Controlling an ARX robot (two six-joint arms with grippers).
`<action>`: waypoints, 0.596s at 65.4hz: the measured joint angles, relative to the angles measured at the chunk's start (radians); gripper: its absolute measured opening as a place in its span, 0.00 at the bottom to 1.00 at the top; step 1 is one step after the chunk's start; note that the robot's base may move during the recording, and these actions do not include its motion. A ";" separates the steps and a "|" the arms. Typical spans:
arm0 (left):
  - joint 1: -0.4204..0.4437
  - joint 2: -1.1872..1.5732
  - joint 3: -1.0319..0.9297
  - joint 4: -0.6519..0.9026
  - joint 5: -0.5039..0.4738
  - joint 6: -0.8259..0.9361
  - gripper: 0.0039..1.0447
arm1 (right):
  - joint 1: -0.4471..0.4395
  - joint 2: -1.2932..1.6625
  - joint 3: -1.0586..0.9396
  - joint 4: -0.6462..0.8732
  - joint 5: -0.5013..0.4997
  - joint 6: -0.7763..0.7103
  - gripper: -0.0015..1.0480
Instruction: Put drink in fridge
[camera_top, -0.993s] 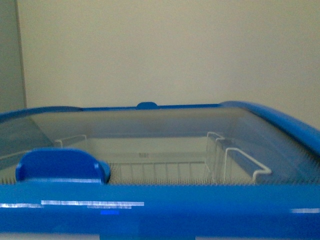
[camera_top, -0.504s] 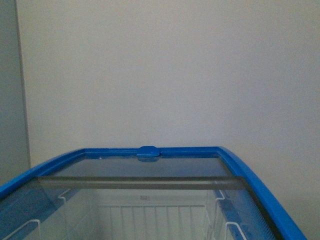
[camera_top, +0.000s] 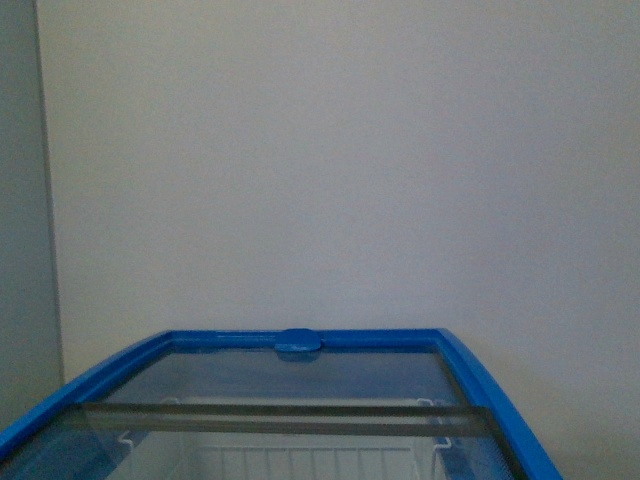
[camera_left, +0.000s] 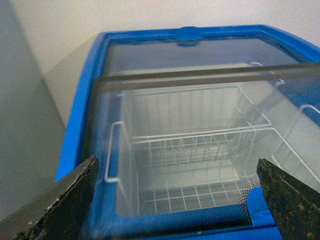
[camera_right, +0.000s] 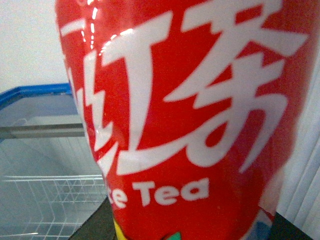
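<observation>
With the near edge of the fridge (camera_top: 400, 338) now dropped out of the front view, the drink (camera_right: 190, 115), clamped in the right gripper (camera_right: 192, 227), is judged raised above rim height, while the left gripper (camera_left: 177, 167) is held apart and empty.

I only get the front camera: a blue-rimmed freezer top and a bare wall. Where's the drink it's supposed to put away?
Observer: The right wrist camera is filled by the bottle. Its red label reads "Tea" under big white characters.
Operator: Is anything holding it?
Observer: Dark parts of the right gripper show on either side of its base, so it looks gripped.
Operator: What about the other arm?
Observer: The left gripper is open and empty. Its camera looks down into the chest freezer at white wire baskets.
</observation>
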 joint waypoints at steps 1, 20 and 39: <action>-0.003 0.019 0.005 0.013 0.016 0.010 0.92 | 0.000 0.000 0.000 0.000 0.000 0.000 0.36; -0.030 0.453 0.195 -0.131 0.379 0.792 0.92 | 0.000 0.000 0.000 0.000 0.000 0.000 0.36; -0.074 0.590 0.307 -0.338 0.443 1.083 0.92 | 0.000 0.000 0.000 0.000 0.000 0.000 0.36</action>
